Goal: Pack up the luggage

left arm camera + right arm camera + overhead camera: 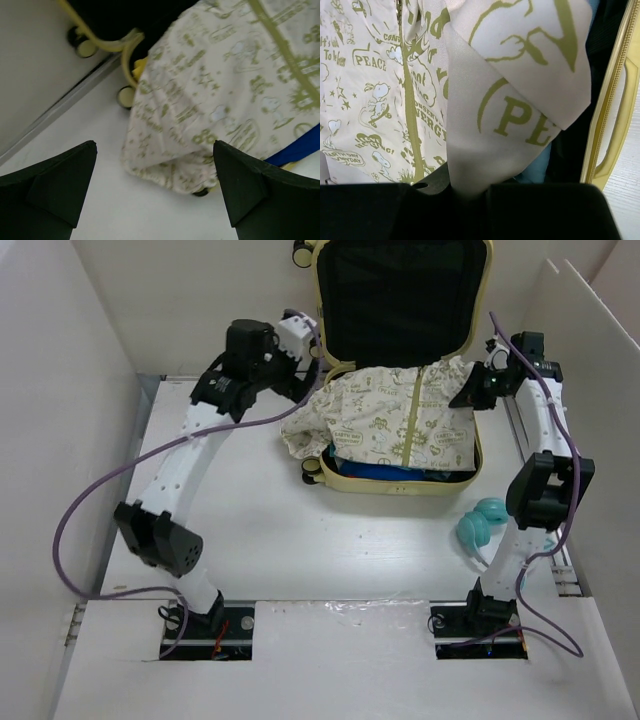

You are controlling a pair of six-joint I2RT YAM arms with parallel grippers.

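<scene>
The pale yellow suitcase [470,270] lies open at the back of the table, its black-lined lid up. A cream jacket with olive cartoon print [385,420] is spread over its lower half, one sleeve hanging over the left rim onto the table. Blue clothing [385,472] shows under it. My right gripper [478,388] is shut on a fold of the jacket [485,150] at the suitcase's right side. My left gripper [305,335] is open and empty above the table by the suitcase's left rim, over the hanging sleeve [165,165].
A teal item [480,525] lies on the table right of the suitcase's front corner. White walls stand on the left, back and right. Suitcase wheels [125,96] show by the left rim. The suitcase's yellow handle [620,110] is at the right.
</scene>
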